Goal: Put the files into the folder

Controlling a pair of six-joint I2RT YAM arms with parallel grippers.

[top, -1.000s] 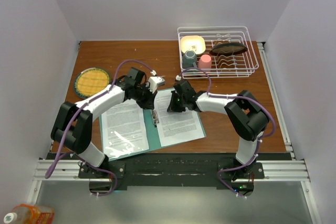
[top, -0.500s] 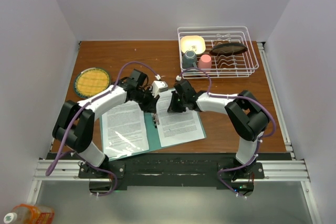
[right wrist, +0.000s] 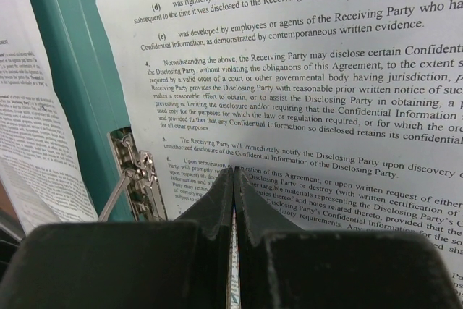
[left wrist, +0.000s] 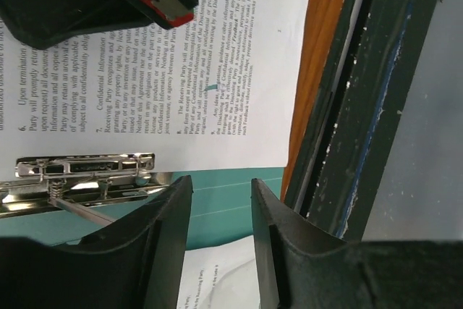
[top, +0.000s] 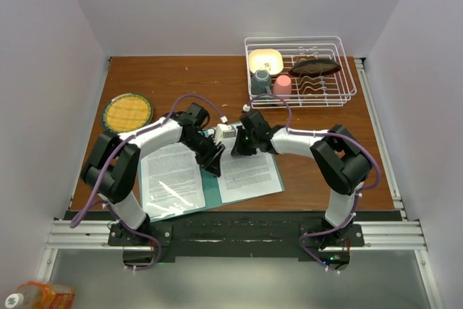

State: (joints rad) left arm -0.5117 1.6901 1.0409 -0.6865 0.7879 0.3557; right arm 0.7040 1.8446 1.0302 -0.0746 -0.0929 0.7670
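Brown bench, folder open. Right jaws pinch the files at 12 o'clock; left jaws, narrowly parted, hover over the clip, where a snag could tear paper.

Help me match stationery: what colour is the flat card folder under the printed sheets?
The flat card folder is teal-green, clearest in the right wrist view.
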